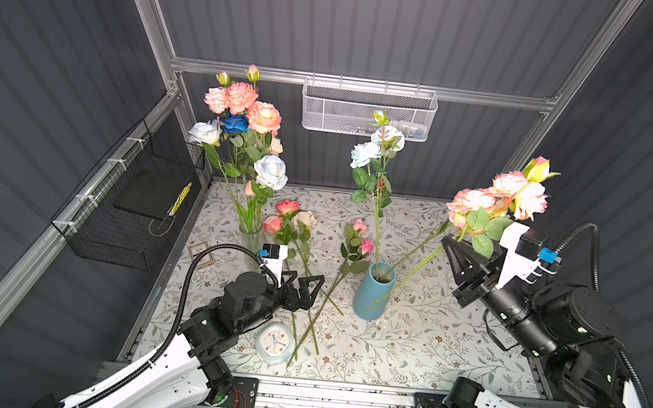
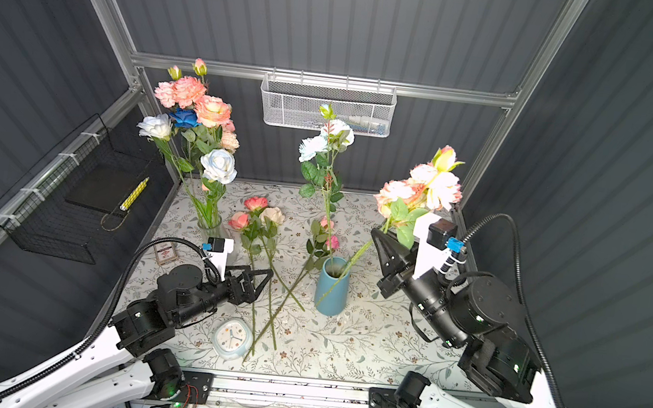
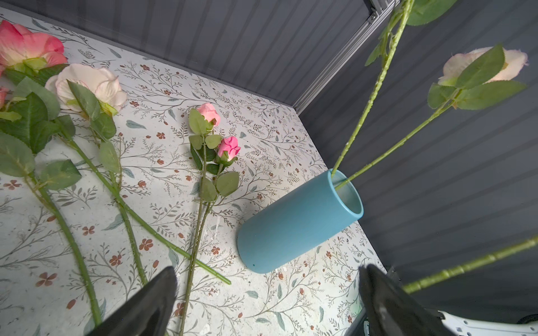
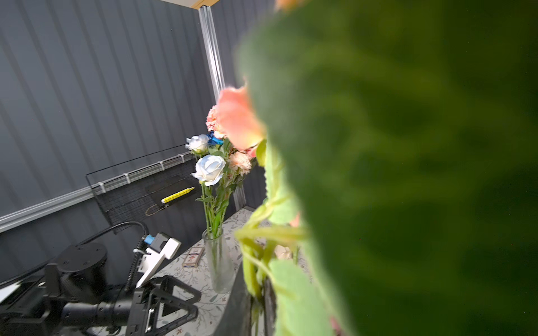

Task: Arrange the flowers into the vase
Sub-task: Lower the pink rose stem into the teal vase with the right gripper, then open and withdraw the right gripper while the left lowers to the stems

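In both top views the right gripper (image 1: 450, 244) is pinching the stem of a coral-and-cream flower (image 1: 501, 195) and holding it raised and slanting. Its lower end is crossing in front of the blue vase (image 1: 373, 294), outside the mouth. The left gripper (image 1: 305, 281) is hovering spread wide near loose flowers (image 1: 293, 220) lying on the tablecloth (image 1: 446, 352).

The left wrist view is showing two stems (image 3: 375, 87) standing in the vase. The right wrist view is showing the glass vase of flowers and the left arm — a blurred green leaf (image 4: 407, 174) is filling its right half.
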You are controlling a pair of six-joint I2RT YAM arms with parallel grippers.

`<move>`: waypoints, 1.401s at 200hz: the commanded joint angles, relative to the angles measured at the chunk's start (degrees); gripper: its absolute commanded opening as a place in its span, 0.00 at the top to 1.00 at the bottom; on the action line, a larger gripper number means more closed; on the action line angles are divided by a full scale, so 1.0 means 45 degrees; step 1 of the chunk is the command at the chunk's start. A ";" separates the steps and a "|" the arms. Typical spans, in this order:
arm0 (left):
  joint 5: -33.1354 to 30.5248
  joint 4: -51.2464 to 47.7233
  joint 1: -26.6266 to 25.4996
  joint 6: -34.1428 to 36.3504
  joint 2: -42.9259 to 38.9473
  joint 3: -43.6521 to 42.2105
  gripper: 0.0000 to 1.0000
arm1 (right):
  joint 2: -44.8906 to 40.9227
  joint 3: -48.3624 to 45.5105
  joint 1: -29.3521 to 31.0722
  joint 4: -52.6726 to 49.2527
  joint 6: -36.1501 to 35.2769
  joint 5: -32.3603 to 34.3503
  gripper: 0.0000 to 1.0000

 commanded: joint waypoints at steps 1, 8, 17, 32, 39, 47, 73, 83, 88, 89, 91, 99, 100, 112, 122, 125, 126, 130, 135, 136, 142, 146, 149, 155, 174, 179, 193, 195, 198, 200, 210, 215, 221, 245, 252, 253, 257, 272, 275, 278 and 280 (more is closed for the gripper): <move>-0.0168 -0.0044 -0.0043 -0.0166 0.0130 0.0027 0.00 | 0.0768 0.0659 0.0008 0.0111 -0.1643 0.1256 1.00; -0.0184 -0.0035 -0.0053 -0.0159 0.0153 0.0047 0.00 | 0.1007 0.0830 -0.0010 0.0214 -0.1905 0.1432 1.00; -0.0168 -0.0013 -0.0045 -0.0164 0.0194 0.0043 0.00 | 0.1304 0.1090 -0.0030 0.0320 -0.2185 0.1513 1.00; -0.0167 -0.0004 -0.0042 -0.0169 0.0223 0.0067 0.00 | 0.1794 0.1586 -0.0085 0.0468 -0.2516 0.1517 1.00; -0.0178 -0.0013 -0.0041 -0.0169 0.0227 0.0096 0.00 | 0.1971 0.1785 -0.0108 0.0505 -0.2611 0.1495 1.00; -0.0183 -0.0020 -0.0040 -0.0170 0.0222 0.0101 0.00 | 0.2133 0.1985 -0.0147 0.0565 -0.2696 0.1462 1.00; -0.0165 -0.0095 -0.0049 -0.0122 0.0226 0.0120 0.00 | 0.2579 0.2569 -0.0321 0.0606 -0.2705 0.1195 1.00; -0.0194 -0.0134 -0.0048 -0.0111 0.0232 0.0149 0.00 | 0.2724 0.2822 -0.0372 0.0475 -0.2698 0.1106 1.00; -0.0204 -0.0164 -0.0038 -0.0111 0.0219 0.0176 0.00 | 0.2787 0.2894 -0.0381 0.0412 -0.2693 0.1103 1.00; -0.0204 -0.0168 -0.0045 -0.0111 0.0233 0.0178 0.00 | 0.2799 0.2897 -0.0382 0.0407 -0.2696 0.1094 1.00; -0.0204 -0.0181 -0.0051 -0.0111 0.0220 0.0179 0.00 | 0.2808 0.2910 -0.0397 0.0398 -0.2698 0.1088 1.00; -0.0204 -0.0189 -0.0038 -0.0091 0.0218 0.0179 0.00 | 0.2830 0.2891 -0.0420 0.0399 -0.2673 0.1057 1.00; -0.0214 -0.0190 -0.0036 -0.0082 0.0213 0.0179 0.00 | 0.2830 0.2886 -0.0431 0.0400 -0.2666 0.1052 1.00; -0.0237 -0.0210 -0.0038 -0.0091 0.0189 0.0160 0.00 | 0.2812 0.2863 -0.0474 0.0362 -0.2554 0.0976 1.00; -0.0256 -0.0206 -0.0040 -0.0091 0.0169 0.0149 0.00 | 0.2774 0.2881 -0.0500 0.0351 -0.2519 0.0914 1.00; -0.0257 -0.0210 -0.0047 -0.0072 0.0177 0.0129 0.00 | 0.2777 0.2891 -0.0500 0.0335 -0.2512 0.0911 1.00; -0.0250 -0.0220 -0.0040 -0.0062 0.0173 0.0135 0.00 | 0.2774 0.2896 -0.0510 0.0329 -0.2507 0.0911 1.00; -0.0276 -0.0244 -0.0046 -0.0063 0.0188 0.0156 0.00 | 0.2782 0.2919 -0.0516 0.0298 -0.2504 0.0905 1.00; -0.0291 -0.0267 -0.0053 -0.0062 0.0193 0.0174 0.00 | 0.2772 0.2922 -0.0536 0.0300 -0.2518 0.0923 1.00; -0.0296 -0.0268 -0.0043 -0.0057 0.0201 0.0177 0.00 | 0.2772 0.2921 -0.0538 0.0292 -0.2520 0.0926 1.00; -0.0301 -0.0282 -0.0050 -0.0061 0.0208 0.0180 0.00 | 0.2791 0.2884 -0.0575 0.0253 -0.2485 0.0930 1.00; -0.0297 -0.0288 -0.0037 -0.0041 0.0227 0.0190 0.00 | 0.2791 0.2839 -0.0611 0.0231 -0.2458 0.0935 1.00; -0.0301 -0.0274 -0.0046 -0.0034 0.0223 0.0185 0.00 | 0.2791 0.2788 -0.0626 0.0226 -0.2436 0.0930 1.00; -0.0316 -0.0267 -0.0048 -0.0040 0.0226 0.0183 0.00 | 0.2801 0.2642 -0.0697 0.0232 -0.2341 0.0898 1.00; -0.0367 -0.0178 -0.0047 -0.0101 0.0209 0.0106 0.00 | 0.2724 0.1799 -0.0921 0.0575 -0.2098 0.0749 1.00; -0.0374 -0.0191 -0.0038 -0.0111 0.0208 0.0099 0.00 | 0.2699 0.1489 -0.0965 0.0747 -0.2024 0.0705 1.00; -0.0379 -0.0220 -0.0053 -0.0111 0.0218 0.0094 0.00 | 0.2616 0.0691 -0.1035 0.1141 -0.1727 0.0610 1.00; -0.0370 -0.0228 -0.0048 -0.0111 0.0226 0.0094 0.00 | 0.2601 0.0576 -0.1044 0.1187 -0.1689 0.0571 1.00; -0.0361 -0.0245 -0.0045 -0.0111 0.0223 0.0100 0.00 | 0.2597 0.0408 -0.1046 0.1227 -0.1627 0.0533 1.00; -0.0360 -0.0248 -0.0041 -0.0111 0.0222 0.0106 0.00 | 0.2596 0.0310 -0.1047 0.1262 -0.1596 0.0523 1.00; -0.0360 -0.0274 -0.0040 -0.0127 0.0218 0.0104 0.00 | 0.2578 -0.0215 -0.1047 0.1389 -0.1318 0.0432 1.00; -0.0360 -0.0281 -0.0034 -0.0115 0.0228 0.0099 0.00 | 0.2591 -0.0473 -0.1047 0.1443 -0.1174 0.0384 1.00; -0.0360 -0.0288 -0.0044 -0.0130 0.0209 0.0096 0.00 | 0.2589 -0.0736 -0.1047 0.1455 -0.0952 0.0361 1.00; -0.0380 -0.0297 -0.0048 -0.0135 0.0189 0.0070 0.00 | 0.2488 -0.1746 -0.1044 0.1524 -0.0074 0.0179 0.92; -0.0380 -0.0302 -0.0045 -0.0140 0.0209 0.0069 0.00 | 0.2414 -0.1988 -0.1044 0.1549 0.0185 0.0144 0.89; -0.0380 -0.0305 -0.0039 -0.0145 0.0209 0.0075 0.00 | 0.2407 -0.2014 -0.1045 0.1541 0.0218 0.0136 0.88; -0.0380 -0.0297 -0.0038 -0.0139 0.0223 0.0081 0.00 | 0.2356 -0.2159 -0.1047 0.1539 0.0350 0.0102 0.87; -0.0397 -0.0303 -0.0043 -0.0133 0.0286 0.0094 0.00 | 0.2110 -0.2620 -0.1047 0.1506 0.0861 0.0031 0.81; -0.0406 -0.0305 -0.0035 -0.0116 0.0291 0.0095 0.00 | 0.2062 -0.2694 -0.1047 0.1506 0.0950 -0.0003 0.80; -0.0415 -0.0298 -0.0051 -0.0116 0.0304 0.0088 0.00 | 0.1999 -0.2766 -0.1047 0.1496 0.1039 -0.0034 0.78; -0.0413 -0.0291 -0.0048 -0.0117 0.0320 0.0098 0.00 | 0.1954 -0.2832 -0.1047 0.1490 0.1088 -0.0049 0.76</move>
